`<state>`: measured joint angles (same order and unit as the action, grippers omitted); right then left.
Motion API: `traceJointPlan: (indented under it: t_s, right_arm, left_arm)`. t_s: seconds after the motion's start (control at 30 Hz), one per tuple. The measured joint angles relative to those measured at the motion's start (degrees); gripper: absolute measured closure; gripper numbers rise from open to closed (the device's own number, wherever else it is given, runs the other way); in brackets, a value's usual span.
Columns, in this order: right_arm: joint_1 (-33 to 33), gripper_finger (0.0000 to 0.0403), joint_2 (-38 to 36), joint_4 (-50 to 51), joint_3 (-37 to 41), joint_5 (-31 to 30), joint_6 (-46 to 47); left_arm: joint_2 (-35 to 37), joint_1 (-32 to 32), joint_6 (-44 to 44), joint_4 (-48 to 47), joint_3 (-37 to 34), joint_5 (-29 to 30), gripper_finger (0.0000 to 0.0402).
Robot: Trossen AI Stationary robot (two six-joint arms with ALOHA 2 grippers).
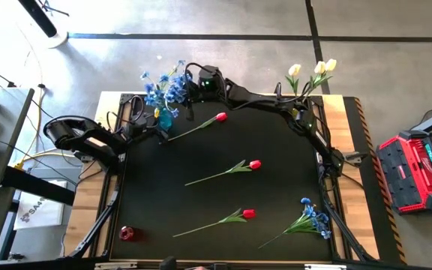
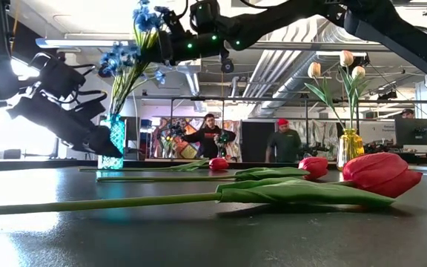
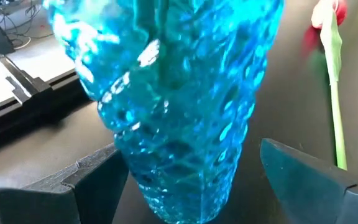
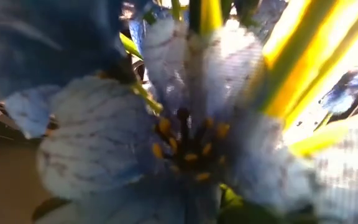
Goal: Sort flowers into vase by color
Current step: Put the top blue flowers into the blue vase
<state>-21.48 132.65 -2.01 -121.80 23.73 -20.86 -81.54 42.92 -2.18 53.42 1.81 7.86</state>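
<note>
A blue glass vase (image 1: 165, 118) (image 2: 113, 141) stands near the table's far left corner with blue blossom sprays (image 1: 163, 88) (image 2: 128, 55) in it. My left gripper (image 1: 158, 132) (image 3: 188, 168) is open, with a finger on either side of the vase's lower body (image 3: 179, 93). My right gripper (image 1: 190, 81) (image 2: 163, 41) hovers high among the blossoms, which fill the right wrist view (image 4: 179, 137) and hide its fingers. Three red tulips (image 1: 221, 117) (image 1: 254, 164) (image 1: 247, 214) and one loose blue spray (image 1: 315, 217) lie flat on the black mat. My left gripper comes slanting down at the blue vase's lower body (image 3: 166, 180) from the table's left side, one finger (image 3: 86, 180) on each flank. The vase stands upright on the mat. I cannot tell whether either finger touches the glass.
A yellow vase (image 2: 349, 148) with cream tulips (image 1: 311, 71) stands at the far right corner. A small red vase (image 1: 127, 233) stands near the near left corner. The farthest red tulip's stem (image 3: 335, 93) lies beside the blue vase. People (image 2: 212, 137) stand in the room behind.
</note>
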Motion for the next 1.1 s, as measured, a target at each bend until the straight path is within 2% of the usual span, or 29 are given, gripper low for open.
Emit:
traceJointPlan:
  t_s: [0.17, 0.6, 0.77, 1.0, 1.1]
  right_arm:
    - [0.5, 0.0398, 1.9, -1.0, 0.0, -0.9, 0.4]
    - [0.8, 0.0346, 3.6, -2.7, 0.0, -3.0, 1.5]
    - [1.3, 0.0355, 4.2, -3.3, 0.0, -4.2, 1.5]
    - [1.4, 0.0396, 4.3, -2.9, 0.0, -4.1, 1.6]
    - [1.4, 0.0397, 4.3, -2.9, 0.0, -4.0, 2.4]
  left_arm:
    - [0.0, 0.0, 0.0, -0.1, 0.4, -0.7, 0.0058]
    - [0.0, 0.0, 0.1, -1.0, 0.4, -1.6, 0.0058]
    - [0.0, 0.0, 0.0, -1.1, 0.4, -1.7, 0.0058]
    - [0.0, -0.8, 0.0, -1.1, 0.4, -1.6, 0.0058]
    - [0.0, -1.0, 0.0, -1.2, 0.4, -1.6, 0.0058]
